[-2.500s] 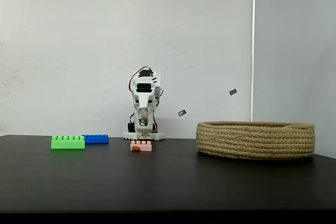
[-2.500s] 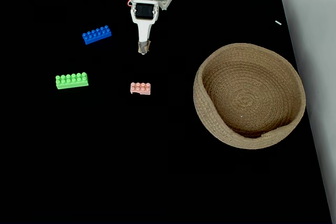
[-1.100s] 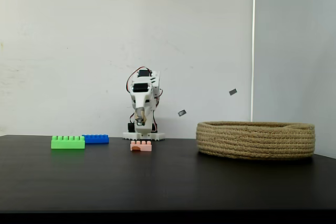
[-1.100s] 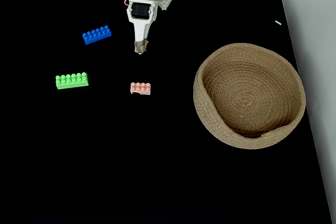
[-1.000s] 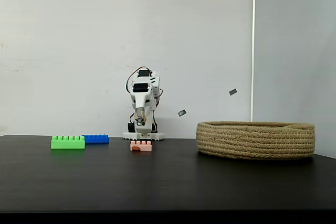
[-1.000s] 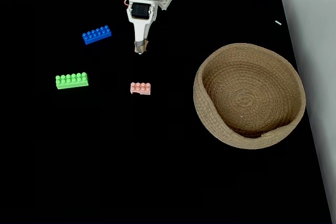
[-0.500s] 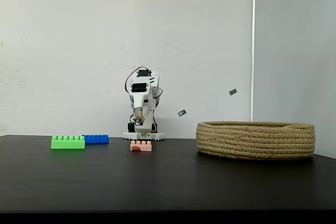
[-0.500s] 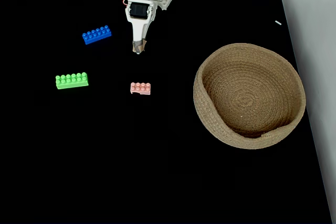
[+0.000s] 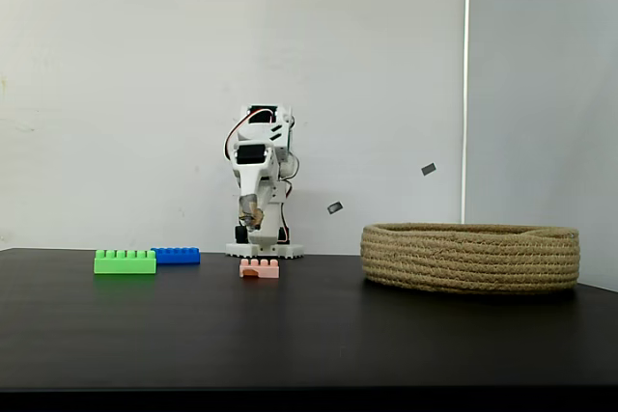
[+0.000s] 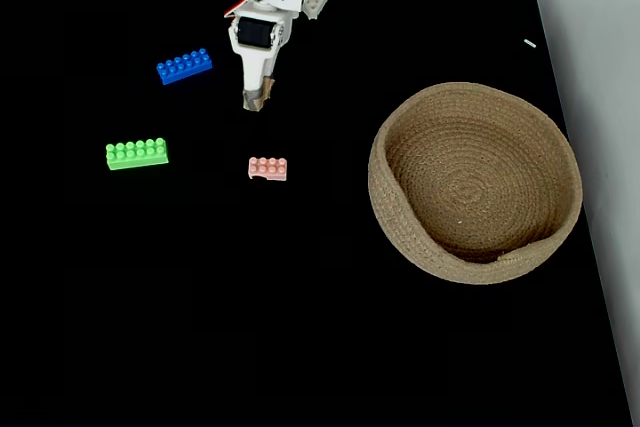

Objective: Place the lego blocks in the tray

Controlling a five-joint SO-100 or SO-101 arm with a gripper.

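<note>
I've got the end effector [image 10: 254, 104] hovering nr the counter's far edge, tips slightly open, nothing in them. Pink brick [image 10: 267, 168] lies just toward the near edge from it (nearest of the three), long axis running left-right in the top-down fixed view. Green brick [image 10: 137, 154] and blue brick [image 10: 184, 66] sit toward the left edge; tray [image 10: 404, 237] toward the right edge.

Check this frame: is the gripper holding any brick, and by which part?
Nothing is held. The gripper hangs above the table with its fingers slightly open, and the green brick, blue brick and pink brick all lie on the table.
</note>
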